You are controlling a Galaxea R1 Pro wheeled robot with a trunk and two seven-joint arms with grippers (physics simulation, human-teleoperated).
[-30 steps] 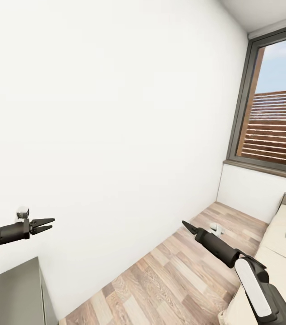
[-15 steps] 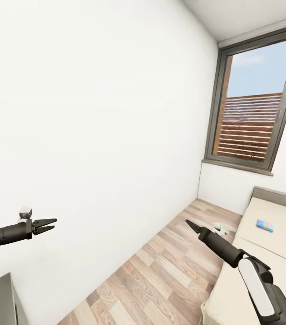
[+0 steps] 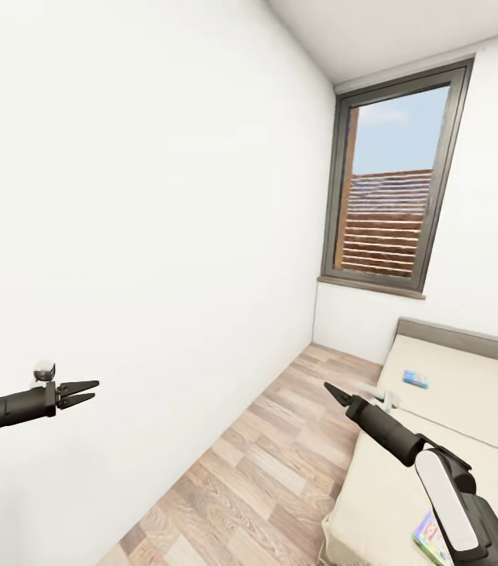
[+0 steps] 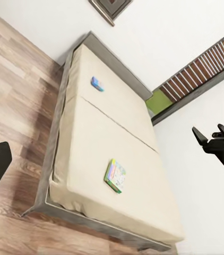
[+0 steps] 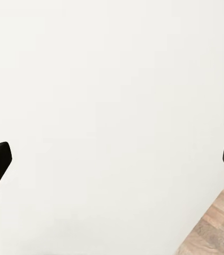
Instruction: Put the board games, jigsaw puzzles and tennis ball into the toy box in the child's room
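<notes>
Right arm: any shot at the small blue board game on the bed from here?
Probably not yet. The right gripper hangs open over the floor, and the blue board game lies apart from it on the bed near the headboard. Nothing blocks the way.

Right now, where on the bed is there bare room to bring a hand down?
The bed is mostly bare: the stretch between the small blue board game and the green board game, plus the wall-side strip. The only occupied spots are the games themselves.
</notes>
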